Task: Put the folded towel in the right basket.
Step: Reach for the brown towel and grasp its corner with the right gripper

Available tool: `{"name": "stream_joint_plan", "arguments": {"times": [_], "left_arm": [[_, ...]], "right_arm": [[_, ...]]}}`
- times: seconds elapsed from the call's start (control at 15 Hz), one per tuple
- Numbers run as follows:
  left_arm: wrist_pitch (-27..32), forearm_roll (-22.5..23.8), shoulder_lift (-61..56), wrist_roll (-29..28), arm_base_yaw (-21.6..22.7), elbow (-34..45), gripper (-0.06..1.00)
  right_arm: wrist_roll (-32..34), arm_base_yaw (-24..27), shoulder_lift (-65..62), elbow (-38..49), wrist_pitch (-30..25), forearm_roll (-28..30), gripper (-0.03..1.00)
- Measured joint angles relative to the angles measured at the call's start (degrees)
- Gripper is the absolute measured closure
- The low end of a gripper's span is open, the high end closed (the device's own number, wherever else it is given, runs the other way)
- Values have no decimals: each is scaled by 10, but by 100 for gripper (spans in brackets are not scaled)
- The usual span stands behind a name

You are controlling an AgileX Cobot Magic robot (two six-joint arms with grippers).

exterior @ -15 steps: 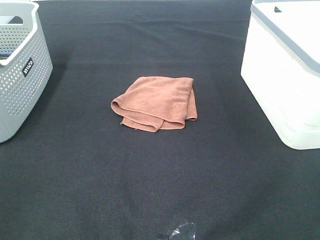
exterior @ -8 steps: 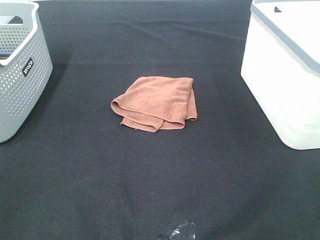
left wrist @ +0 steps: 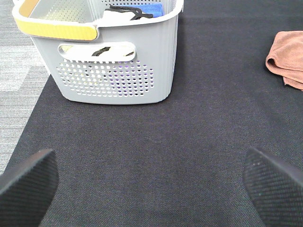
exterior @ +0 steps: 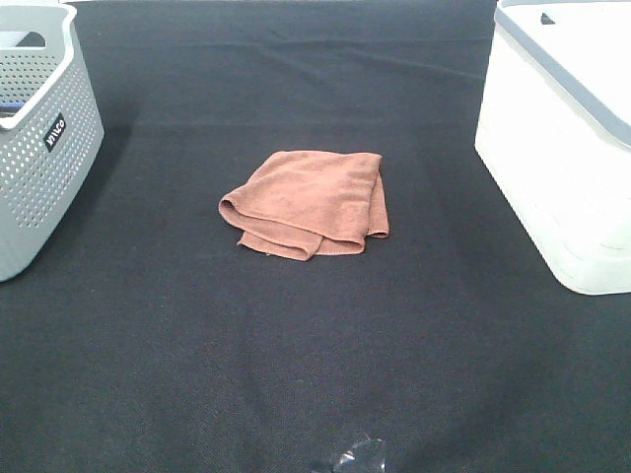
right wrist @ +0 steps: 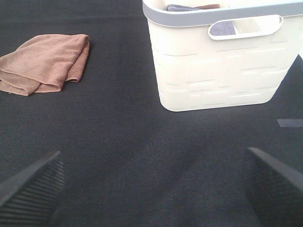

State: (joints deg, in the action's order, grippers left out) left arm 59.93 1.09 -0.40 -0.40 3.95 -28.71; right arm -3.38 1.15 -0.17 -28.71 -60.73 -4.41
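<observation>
A folded rust-brown towel (exterior: 308, 202) lies on the black table cover near the middle. It also shows in the left wrist view (left wrist: 288, 57) and the right wrist view (right wrist: 45, 63). The right basket (exterior: 562, 138) is white with a grey rim and stands at the right edge; the right wrist view (right wrist: 218, 61) shows cloth items inside it. My left gripper (left wrist: 151, 182) is open and empty, well short of the towel. My right gripper (right wrist: 151, 182) is open and empty, in front of the white basket. Neither arm shows in the exterior view.
A grey perforated basket (exterior: 39, 138) stands at the left edge; in the left wrist view (left wrist: 109, 52) it holds white, black and blue items. The table's left edge and grey floor (left wrist: 19, 80) show beside it.
</observation>
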Motion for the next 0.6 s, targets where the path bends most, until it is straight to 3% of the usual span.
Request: {"name": "stream_joint_plan", "arguments": {"times": [0.6], "left_arm": [[0,0,0,0,0,0,-5]], "right_arm": [[0,0,0,0,0,0,-1]]}}
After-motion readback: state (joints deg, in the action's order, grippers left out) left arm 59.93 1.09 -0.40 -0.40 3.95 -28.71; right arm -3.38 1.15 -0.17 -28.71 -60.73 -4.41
